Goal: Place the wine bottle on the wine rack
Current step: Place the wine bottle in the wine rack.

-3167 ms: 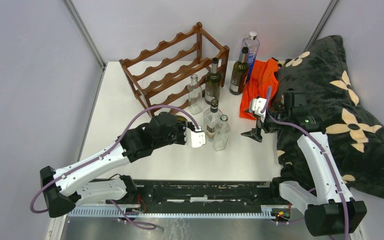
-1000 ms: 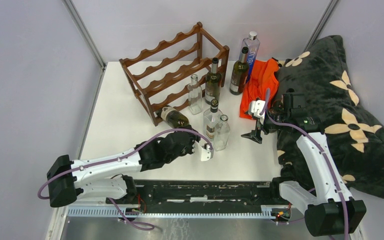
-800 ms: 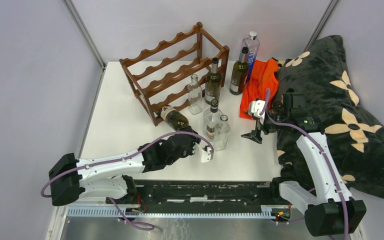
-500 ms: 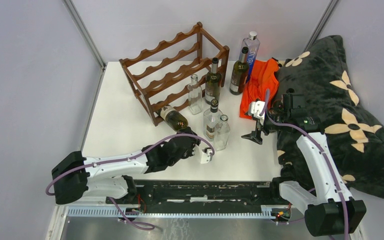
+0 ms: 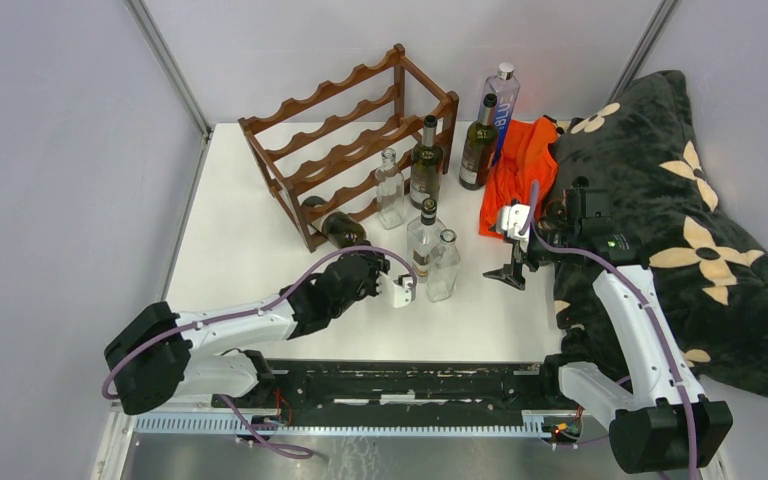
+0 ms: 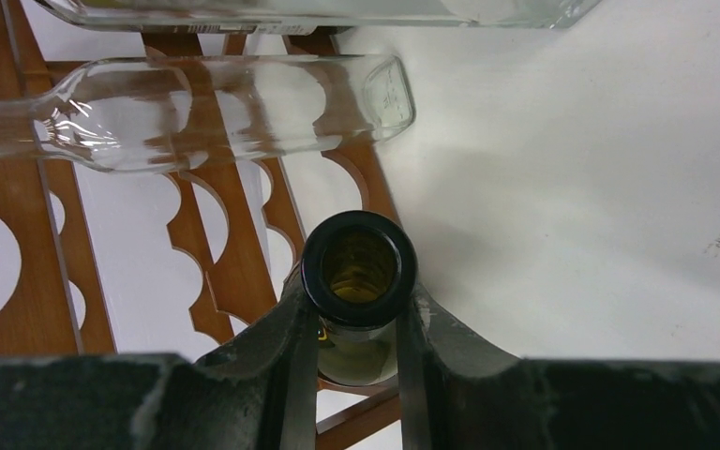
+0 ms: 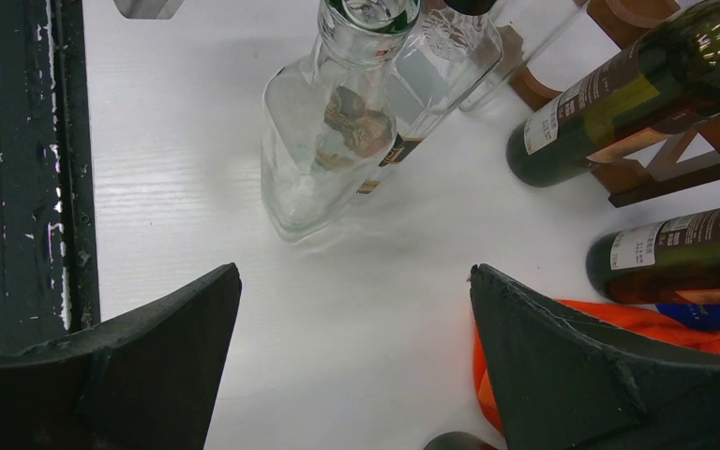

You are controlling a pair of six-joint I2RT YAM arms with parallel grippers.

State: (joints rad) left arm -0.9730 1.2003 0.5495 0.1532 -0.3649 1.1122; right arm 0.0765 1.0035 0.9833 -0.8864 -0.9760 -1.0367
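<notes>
Arms sit in very different poses from where I stand. The left arm [image 5: 240,318] lies low and long over the tabletop [image 5: 230,250], stretched from its base at the near left corner toward the foot of the wine rack [image 5: 350,120]. The left tool [image 6: 359,305] is clamped on the neck of the wine bottle [image 5: 337,229]. Its 2 fingers [image 6: 281,361] press in from either side just under the lip, and the wrist camera looks straight into the open mouth. That dark green bottle lies on its side, base end in among the lowest rails at the rack's near left corner, neck pointing back out at the tool. Whether it sits properly in a scallop I cannot tell. A clear glass bottle [image 5: 443,268] stands upright just beside the left wrist. The right arm [image 5: 640,330] rises from the near right corner and bends over. Its right tool [image 5: 511,268] points down at bare tabletop beside an orange cloth [image 5: 520,165], jaws spread wide with nothing between them. It is well apart from the rack and the lying bottle.
</notes>
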